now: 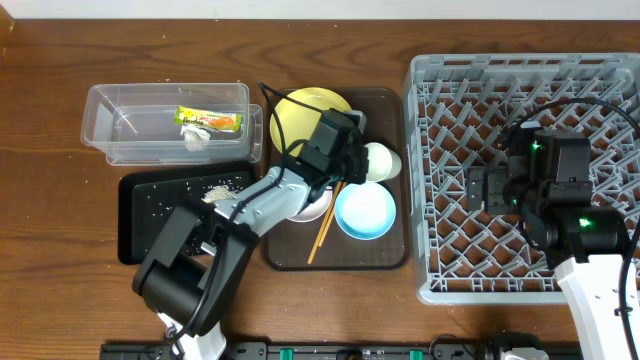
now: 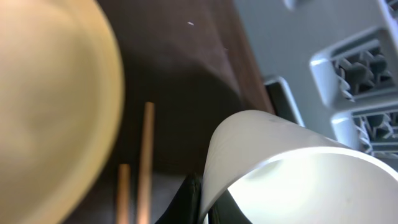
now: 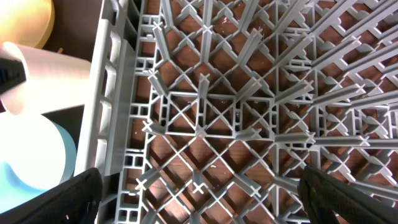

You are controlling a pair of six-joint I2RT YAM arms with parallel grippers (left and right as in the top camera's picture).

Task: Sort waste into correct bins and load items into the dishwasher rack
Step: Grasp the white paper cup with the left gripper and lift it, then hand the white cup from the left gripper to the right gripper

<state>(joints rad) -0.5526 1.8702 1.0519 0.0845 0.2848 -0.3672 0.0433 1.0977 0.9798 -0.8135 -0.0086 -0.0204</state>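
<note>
Overhead, left arm: it is stretched across the brown serving tray (image 1: pixel 385 255), with the left gripper (image 1: pixel 352 160) clenched on the small white cup (image 1: pixel 383 160). I'd judge that hold is for carrying the cup over to the rack.
Overhead, right arm: the right gripper (image 1: pixel 478 188) hangs over the dishwasher rack (image 1: pixel 520 62), well placed to take a handover. There's no dish in the rack yet.
Overhead, tray: the pale yellow plate (image 1: pixel 300 108), light blue bowl (image 1: pixel 365 212) and chopsticks (image 1: pixel 322 232) lie on it. The arm hides most of the white bowl (image 1: pixel 316 208).
Overhead, bins: the snack wrapper (image 1: pixel 210 120) is in the clear tub (image 1: pixel 105 135), and the rice scraps (image 1: pixel 215 190) are on the black tray (image 1: pixel 135 235).
Left wrist: the cup fills the lower right of the frame, and one dark finger (image 2: pixel 191 196) is pressed against its wall. The other finger's tip shows too, and I can't tell whether the cup is clear of the tray.
Right wrist: the jaws are spread wide with nothing between them, bare lattice below. The cup shows just outside the rack wall, cropped at the edge.
</note>
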